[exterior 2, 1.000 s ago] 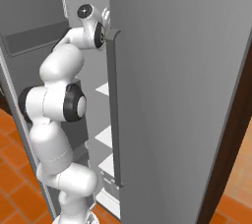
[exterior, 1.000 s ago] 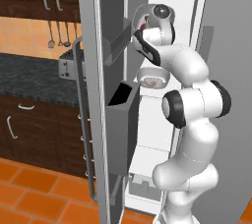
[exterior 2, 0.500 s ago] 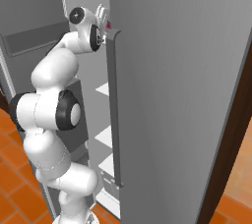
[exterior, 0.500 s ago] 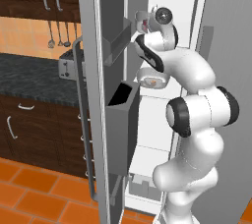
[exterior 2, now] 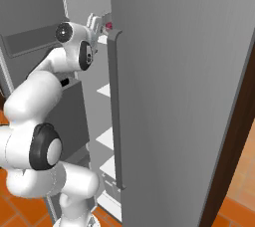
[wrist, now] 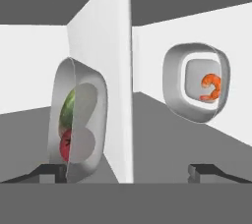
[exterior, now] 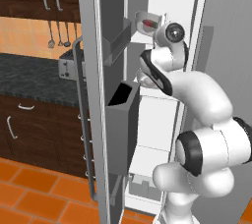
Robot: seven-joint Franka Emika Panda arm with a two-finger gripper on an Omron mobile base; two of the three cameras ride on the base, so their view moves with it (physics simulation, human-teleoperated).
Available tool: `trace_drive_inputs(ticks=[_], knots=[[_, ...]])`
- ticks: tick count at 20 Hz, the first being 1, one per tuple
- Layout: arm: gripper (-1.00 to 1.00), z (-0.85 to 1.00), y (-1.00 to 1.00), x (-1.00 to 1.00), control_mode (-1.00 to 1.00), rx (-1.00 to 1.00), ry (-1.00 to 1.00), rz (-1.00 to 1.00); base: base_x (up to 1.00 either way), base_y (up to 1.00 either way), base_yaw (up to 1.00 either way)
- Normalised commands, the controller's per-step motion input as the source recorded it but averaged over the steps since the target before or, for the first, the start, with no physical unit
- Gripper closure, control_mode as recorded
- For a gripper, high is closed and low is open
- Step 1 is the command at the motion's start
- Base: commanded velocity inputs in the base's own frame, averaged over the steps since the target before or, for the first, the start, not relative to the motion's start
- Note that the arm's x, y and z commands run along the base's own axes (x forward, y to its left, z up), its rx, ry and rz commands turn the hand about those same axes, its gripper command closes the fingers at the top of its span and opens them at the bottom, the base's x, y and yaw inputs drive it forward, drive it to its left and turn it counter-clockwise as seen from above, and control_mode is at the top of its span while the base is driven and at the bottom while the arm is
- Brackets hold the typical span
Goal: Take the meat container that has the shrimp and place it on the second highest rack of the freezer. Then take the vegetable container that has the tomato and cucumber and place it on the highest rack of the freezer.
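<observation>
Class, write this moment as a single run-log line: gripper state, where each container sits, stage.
gripper: open, holding nothing | tomato and cucumber container: on highest rack | shrimp container: on the rack below | stage: both containers in the freezer

two containers (wrist: 76, 125), one shrimp (wrist: 211, 87), one tomato (wrist: 65, 145)
</observation>
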Motion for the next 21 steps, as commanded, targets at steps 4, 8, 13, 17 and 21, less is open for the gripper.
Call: trace_drive_inputs(ticks=[4,8,13,17,21], knots=[[-1.0,0.2,0.0,-1.0,-1.0,0.07,0.0,0.08,0.0,0.0,0.0],[-1.0,0.06,-0.07,-1.0,-1.0,0.0,0.0,0.14,0.0,0.0,0.0],[-1.0,-0.08,-0.04,-1.0,-1.0,-0.07,0.0,0.17,0.0,0.0,0.0],[-1.0,-0.17,-0.11,-1.0,-1.0,-0.08,0.0,0.18,0.0,0.0,0.0],[-1.0,-0.31,-0.31,-1.0,-1.0,-0.06,-0.02,0.18,0.0,0.0,0.0]])
